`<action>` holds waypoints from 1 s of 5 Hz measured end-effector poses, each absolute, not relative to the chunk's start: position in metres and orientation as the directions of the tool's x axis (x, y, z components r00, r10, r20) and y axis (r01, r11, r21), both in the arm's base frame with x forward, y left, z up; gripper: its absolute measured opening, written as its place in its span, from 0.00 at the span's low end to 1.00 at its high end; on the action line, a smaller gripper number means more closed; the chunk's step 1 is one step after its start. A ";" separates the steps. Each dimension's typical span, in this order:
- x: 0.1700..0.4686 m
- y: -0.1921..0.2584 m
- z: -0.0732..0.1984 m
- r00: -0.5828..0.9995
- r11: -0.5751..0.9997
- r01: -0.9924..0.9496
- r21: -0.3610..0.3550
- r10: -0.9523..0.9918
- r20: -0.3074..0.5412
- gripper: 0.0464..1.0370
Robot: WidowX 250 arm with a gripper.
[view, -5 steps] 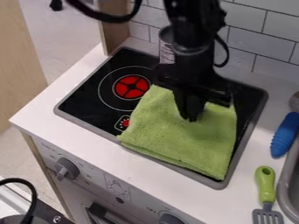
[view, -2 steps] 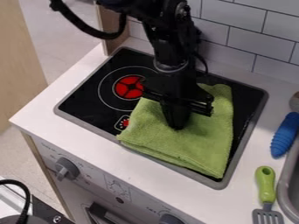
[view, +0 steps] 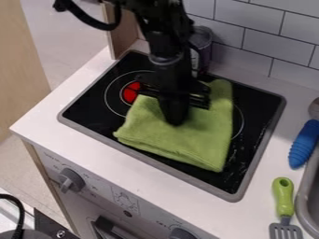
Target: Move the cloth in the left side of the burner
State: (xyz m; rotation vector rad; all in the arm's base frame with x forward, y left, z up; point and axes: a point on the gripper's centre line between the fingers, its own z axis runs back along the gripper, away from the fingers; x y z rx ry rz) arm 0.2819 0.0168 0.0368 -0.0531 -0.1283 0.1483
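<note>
Fuzzy cloth (view: 202, 140), glossy black stovetop (view: 254, 112).

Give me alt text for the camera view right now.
A black gripper presses onto a folded green cloth lying on a black stovetop, partly over the red left burner. To the right, a blue-handled tool and a green-handled spatula lie on the white counter.

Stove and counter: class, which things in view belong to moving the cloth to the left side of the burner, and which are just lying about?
Part of the job:
- green cloth
- black stovetop
- red-centred burner
- end effector, at the cloth

Just lying about:
- blue object
- green-handled spatula
- can behind the stovetop
</note>
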 end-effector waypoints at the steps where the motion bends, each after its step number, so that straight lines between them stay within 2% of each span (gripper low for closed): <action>1: 0.276 0.035 0.036 0.984 0.989 -0.141 -0.046 0.146 0.101 0.01; 4: 0.251 0.094 0.037 0.994 0.998 -0.049 -0.024 0.051 0.096 0.01; 5: 0.251 0.109 0.040 0.992 0.998 -0.065 -0.016 0.067 0.112 0.03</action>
